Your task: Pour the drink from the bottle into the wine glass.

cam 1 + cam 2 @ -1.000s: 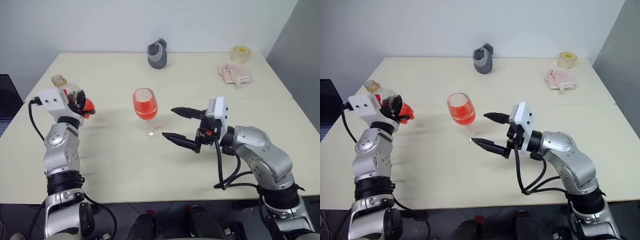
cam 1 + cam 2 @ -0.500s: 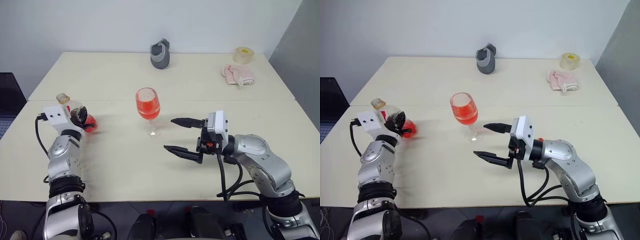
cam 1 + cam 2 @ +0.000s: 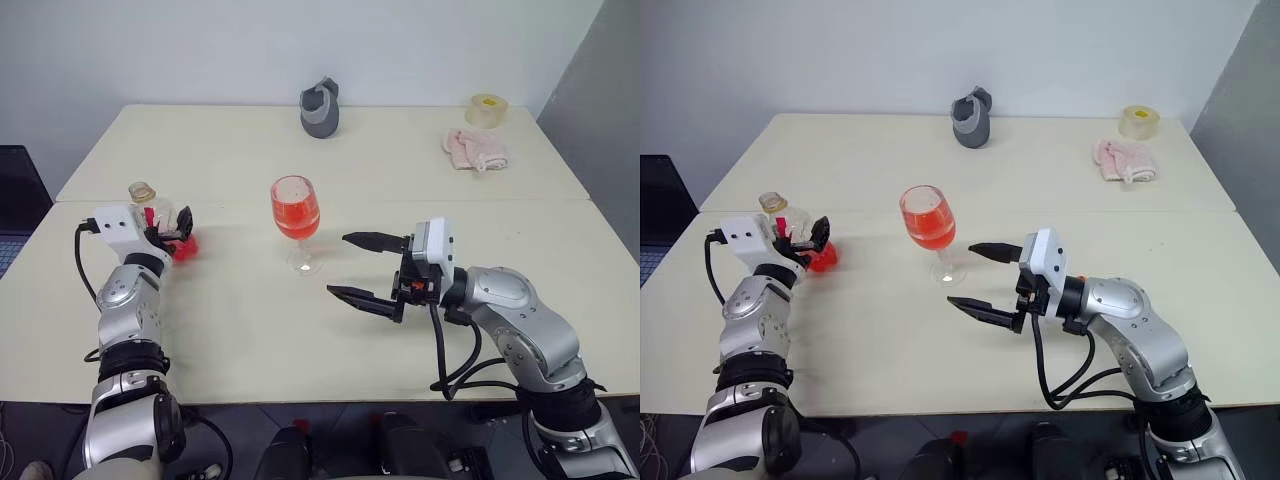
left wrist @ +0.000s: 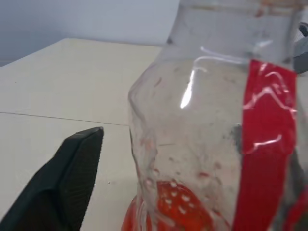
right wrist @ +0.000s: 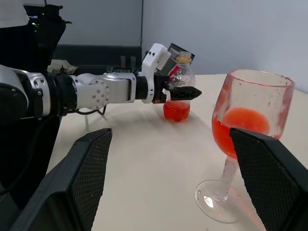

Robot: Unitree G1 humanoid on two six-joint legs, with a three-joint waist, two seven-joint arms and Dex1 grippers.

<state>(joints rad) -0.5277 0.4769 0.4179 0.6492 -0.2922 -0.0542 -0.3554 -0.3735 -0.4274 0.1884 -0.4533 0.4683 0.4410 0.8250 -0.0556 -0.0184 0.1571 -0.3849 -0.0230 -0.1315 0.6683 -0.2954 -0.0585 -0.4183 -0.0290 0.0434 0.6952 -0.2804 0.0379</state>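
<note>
Cream table [image 3: 300, 160], pale wall [image 3: 200, 50]

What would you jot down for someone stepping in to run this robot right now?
Left gripper: open around the small clear plastic bottle, which stands upright on the cream table with a little red drink left in its base.
Right gripper: open, empty, beside the clear stemmed wine glass.
Done: glass about half full of red drink.
Left: back the left arm away.
</note>
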